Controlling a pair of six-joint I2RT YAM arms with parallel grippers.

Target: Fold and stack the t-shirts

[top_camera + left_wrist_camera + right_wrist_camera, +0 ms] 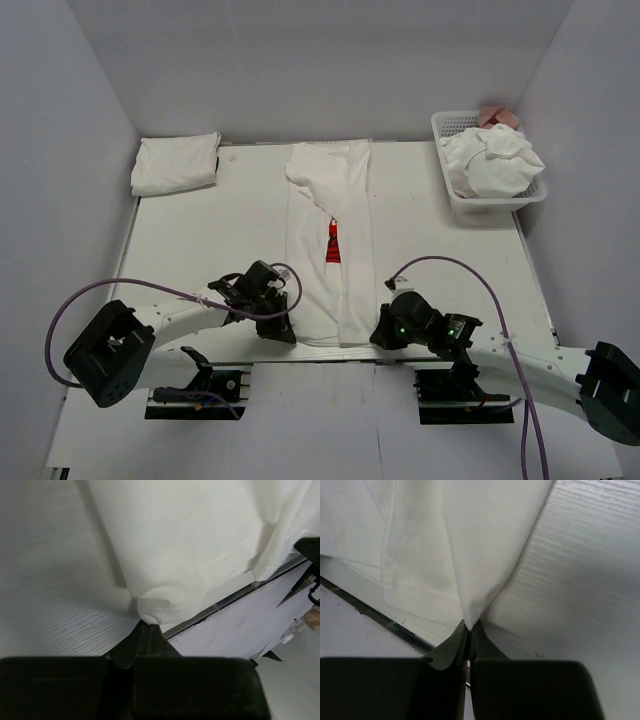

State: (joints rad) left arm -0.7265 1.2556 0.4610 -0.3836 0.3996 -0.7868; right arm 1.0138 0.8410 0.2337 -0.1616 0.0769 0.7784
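Observation:
A white t-shirt (330,240) lies as a long narrow strip down the middle of the table, sides folded in, a sliver of its red print (333,243) showing. My left gripper (283,330) is shut on its near left corner (160,605). My right gripper (381,330) is shut on its near right corner (470,605). A folded white t-shirt (176,163) lies at the far left. Several crumpled white t-shirts (495,160) fill the basket at the far right.
A white mesh basket (455,200) stands at the far right corner with something pink (498,117) behind the shirts. Grey walls enclose the table on three sides. The table's front edge (235,596) runs just under the shirt's hem.

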